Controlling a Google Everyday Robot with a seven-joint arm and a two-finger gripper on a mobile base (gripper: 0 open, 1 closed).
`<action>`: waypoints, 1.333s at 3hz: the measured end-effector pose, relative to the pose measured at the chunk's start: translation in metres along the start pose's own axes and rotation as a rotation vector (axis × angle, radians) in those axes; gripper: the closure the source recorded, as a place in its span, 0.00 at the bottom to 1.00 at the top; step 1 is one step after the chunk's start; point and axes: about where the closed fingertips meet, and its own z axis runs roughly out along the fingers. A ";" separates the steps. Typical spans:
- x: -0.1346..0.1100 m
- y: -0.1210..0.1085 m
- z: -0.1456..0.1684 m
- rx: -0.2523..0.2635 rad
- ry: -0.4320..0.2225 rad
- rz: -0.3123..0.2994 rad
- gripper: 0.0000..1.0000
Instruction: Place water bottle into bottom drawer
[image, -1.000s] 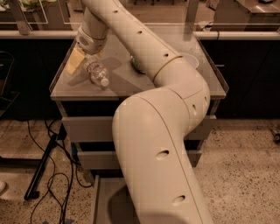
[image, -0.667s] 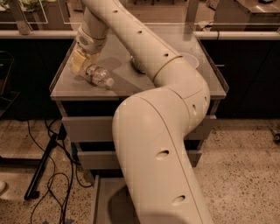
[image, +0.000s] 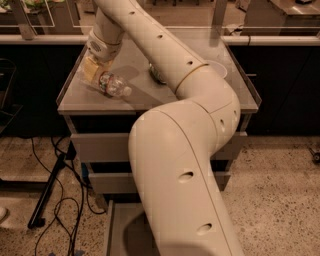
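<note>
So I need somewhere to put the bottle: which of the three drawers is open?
The bottom drawer, pulled out near the floor; the two upper drawers sit closed. The gripper is at the bottle on the cabinet top.

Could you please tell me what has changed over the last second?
The gripper edged slightly rightward in the picture, closing in on the base of the water bottle. The bottle stayed lying on the cabinet top; the bottom drawer stayed pulled out.
</note>
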 end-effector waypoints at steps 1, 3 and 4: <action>0.000 0.000 0.000 0.000 0.000 0.000 1.00; 0.016 0.022 -0.068 0.056 -0.018 -0.004 1.00; 0.016 0.022 -0.068 0.056 -0.018 -0.004 1.00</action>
